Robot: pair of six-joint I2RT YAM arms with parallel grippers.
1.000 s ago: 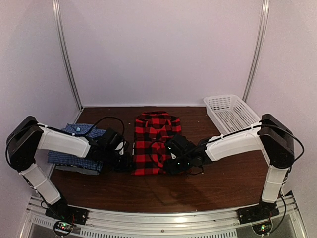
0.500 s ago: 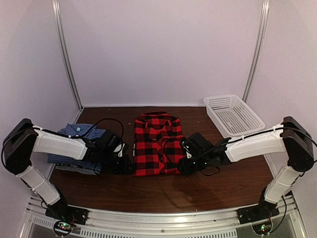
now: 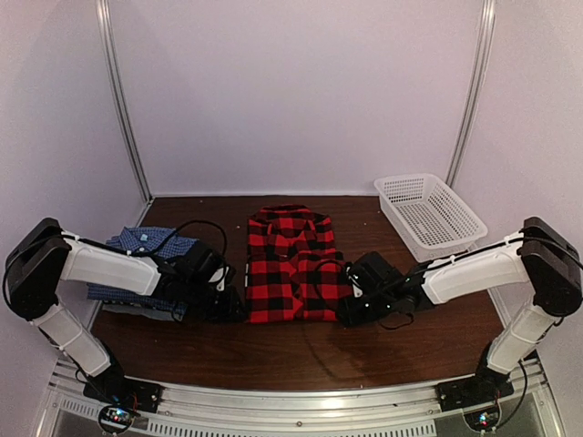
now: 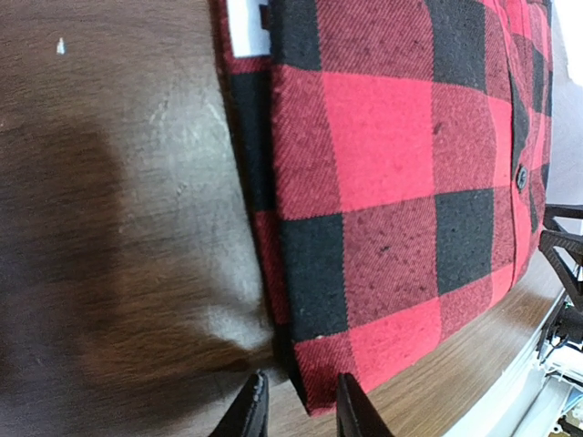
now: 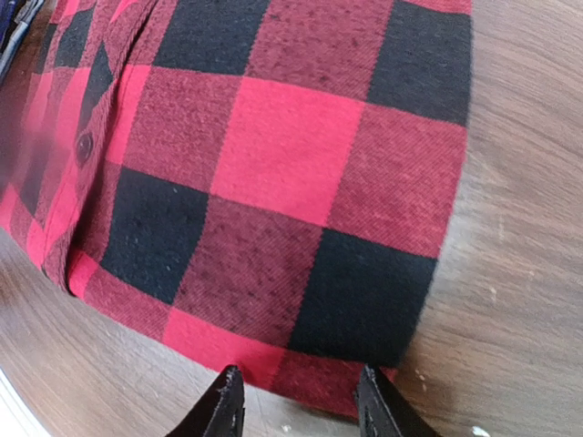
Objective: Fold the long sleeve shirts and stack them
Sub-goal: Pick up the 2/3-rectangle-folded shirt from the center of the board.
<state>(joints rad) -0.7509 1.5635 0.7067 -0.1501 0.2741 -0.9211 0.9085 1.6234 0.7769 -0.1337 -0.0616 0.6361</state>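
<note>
The red-and-black plaid shirt [image 3: 293, 264] lies folded flat in the middle of the table. My left gripper [image 3: 233, 306] is at its near left corner. In the left wrist view the gripper [image 4: 301, 414] is open, with the shirt's corner [image 4: 364, 228] between the fingertips. My right gripper [image 3: 353, 311] is at the near right corner. In the right wrist view it [image 5: 301, 405] is open, at the shirt's hem [image 5: 273, 182]. The blue checked shirt [image 3: 137, 259] lies folded at the left, on a grey one [image 3: 137, 310].
A white mesh basket [image 3: 428, 211] stands at the back right. The left arm reaches across the front of the blue and grey pile. Bare brown table [image 3: 301, 350] runs along the front edge. White walls close in the back and sides.
My right gripper has moved right, from over the plaid shirt to its near right corner, and the shirt's near part now lies wider. The left gripper has barely moved.
</note>
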